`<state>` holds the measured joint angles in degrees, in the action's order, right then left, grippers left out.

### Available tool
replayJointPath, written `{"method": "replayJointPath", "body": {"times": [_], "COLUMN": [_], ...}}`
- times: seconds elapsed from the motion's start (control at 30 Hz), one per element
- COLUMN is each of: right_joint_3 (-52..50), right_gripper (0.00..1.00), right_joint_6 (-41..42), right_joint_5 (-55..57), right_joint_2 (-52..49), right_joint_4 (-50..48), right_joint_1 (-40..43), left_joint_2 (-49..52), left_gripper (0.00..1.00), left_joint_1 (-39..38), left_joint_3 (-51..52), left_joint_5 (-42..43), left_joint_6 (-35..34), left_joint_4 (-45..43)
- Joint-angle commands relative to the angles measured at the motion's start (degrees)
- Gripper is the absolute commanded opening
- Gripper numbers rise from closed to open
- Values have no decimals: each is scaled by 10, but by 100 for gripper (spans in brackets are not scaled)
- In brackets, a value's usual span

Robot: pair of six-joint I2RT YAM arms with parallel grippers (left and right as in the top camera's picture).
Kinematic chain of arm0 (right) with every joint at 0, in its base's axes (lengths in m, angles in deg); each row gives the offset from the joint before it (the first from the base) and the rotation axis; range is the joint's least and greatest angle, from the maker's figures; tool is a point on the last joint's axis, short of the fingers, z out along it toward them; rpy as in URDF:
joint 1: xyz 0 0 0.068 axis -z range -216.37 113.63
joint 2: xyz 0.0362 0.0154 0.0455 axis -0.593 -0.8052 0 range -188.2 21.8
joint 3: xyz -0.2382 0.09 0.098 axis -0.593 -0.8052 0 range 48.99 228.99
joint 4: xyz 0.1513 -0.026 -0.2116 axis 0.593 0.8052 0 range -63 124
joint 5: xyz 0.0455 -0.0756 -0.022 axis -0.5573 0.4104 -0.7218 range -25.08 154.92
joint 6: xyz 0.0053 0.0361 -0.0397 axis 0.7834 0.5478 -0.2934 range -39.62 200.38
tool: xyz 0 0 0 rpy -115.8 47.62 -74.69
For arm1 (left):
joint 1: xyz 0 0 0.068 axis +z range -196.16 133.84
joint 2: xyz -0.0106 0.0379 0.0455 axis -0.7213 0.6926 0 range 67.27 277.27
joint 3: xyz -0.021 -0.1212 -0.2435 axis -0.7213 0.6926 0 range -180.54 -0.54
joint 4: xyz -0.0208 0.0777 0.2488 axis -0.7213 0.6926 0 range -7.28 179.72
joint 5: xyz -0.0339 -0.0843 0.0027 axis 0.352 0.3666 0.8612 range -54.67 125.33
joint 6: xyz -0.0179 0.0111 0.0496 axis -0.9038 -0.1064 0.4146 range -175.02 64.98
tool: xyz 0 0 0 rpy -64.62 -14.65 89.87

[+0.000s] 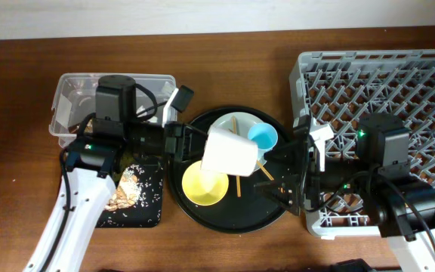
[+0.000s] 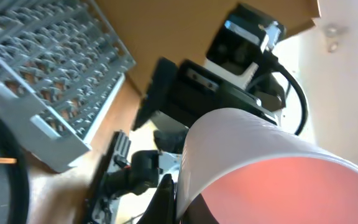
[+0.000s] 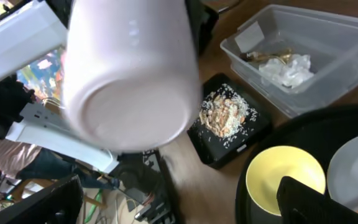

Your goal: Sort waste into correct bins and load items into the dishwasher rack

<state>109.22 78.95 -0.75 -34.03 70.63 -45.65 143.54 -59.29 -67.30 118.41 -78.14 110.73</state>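
My left gripper (image 1: 199, 143) is shut on the rim of the small pink cup (image 1: 229, 154) and holds it on its side above the round black tray. The cup's pink inside shows at the lower right of the left wrist view (image 2: 291, 186), and its base shows in the right wrist view (image 3: 129, 87). On the tray lie the blue cup (image 1: 263, 137), the pale plate (image 1: 236, 124), the yellow bowl (image 1: 204, 186) and chopsticks (image 1: 236, 181). My right gripper (image 1: 289, 193) is open and empty at the tray's right edge, beside the grey rack (image 1: 399, 83). The clear tub (image 3: 309, 37) holds tissue (image 3: 286, 67) and a gold wrapper (image 3: 267, 56). The black rectangular tray (image 3: 263, 124) holds tan scraps (image 3: 225, 113).
The large round black tray (image 1: 225, 219) sits between the bins on the left and the rack on the right. The clear tub (image 1: 70, 87) is at the back left, with the black rectangular tray (image 1: 149, 215) in front of it. The rack also shows in the left wrist view (image 2: 42, 62).
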Motion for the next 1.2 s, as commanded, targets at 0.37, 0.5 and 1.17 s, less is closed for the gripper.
{"method": "replayJointPath", "body": {"times": [0.37, 0.5, 1.17], "right_joint_3": [8, 8, 8], "right_gripper": [100, 89, 55], "right_joint_6": [11, 10, 10], "right_joint_5": [-122, -121, -10], "right_joint_2": [-15, -15, -17], "right_joint_4": [-40, -42, -92], "right_joint_1": [3, 3, 3], "left_joint_2": [-5, -5, -5], "left_gripper": [1, 1, 19], "left_joint_1": [-69, -73, -73], "left_joint_3": [-9, -9, -9], "left_joint_5": [-68, -75, -75], "left_joint_6": [9, 9, 10], "left_joint_4": [-4, -3, -3]}}
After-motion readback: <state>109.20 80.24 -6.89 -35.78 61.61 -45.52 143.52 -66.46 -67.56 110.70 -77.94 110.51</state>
